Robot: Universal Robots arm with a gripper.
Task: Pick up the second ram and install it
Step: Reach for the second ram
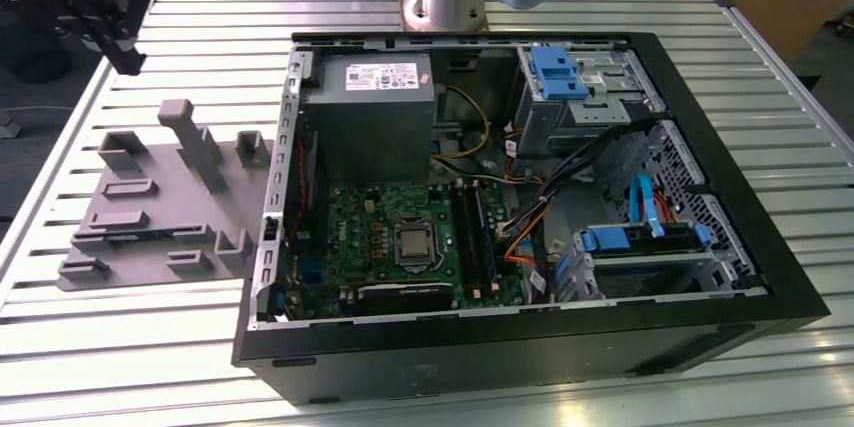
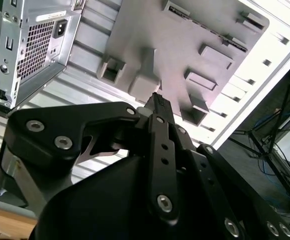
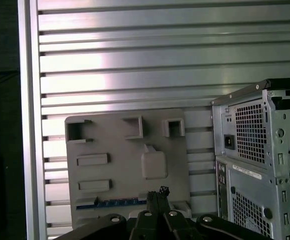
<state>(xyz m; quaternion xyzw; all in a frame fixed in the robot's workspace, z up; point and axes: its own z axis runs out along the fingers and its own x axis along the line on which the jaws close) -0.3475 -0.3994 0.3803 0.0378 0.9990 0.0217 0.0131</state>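
The second ram (image 3: 112, 202) is a thin dark strip with a blue-green edge. It lies in a long slot of the grey plastic fixture (image 3: 174, 165), near one edge. In the exterior view the ram (image 1: 134, 236) rests low on the fixture (image 1: 167, 182), at the exterior view's left of the computer case. My gripper (image 1: 130, 59) hangs high above the table's far corner, well above and behind the fixture. Its black fingers are pressed together with nothing between them in both wrist views: the gripper (image 2: 157, 100) and the gripper (image 3: 160, 191) point toward the fixture.
The open black computer case (image 1: 534, 347) lies on the slatted aluminium table (image 1: 200, 67). Inside it are the green motherboard (image 1: 360, 237), long black memory slots (image 1: 474, 237), a grey power supply (image 1: 374, 117) and blue drive bays (image 1: 641, 242). Upright grey blocks (image 1: 194, 142) rise from the fixture.
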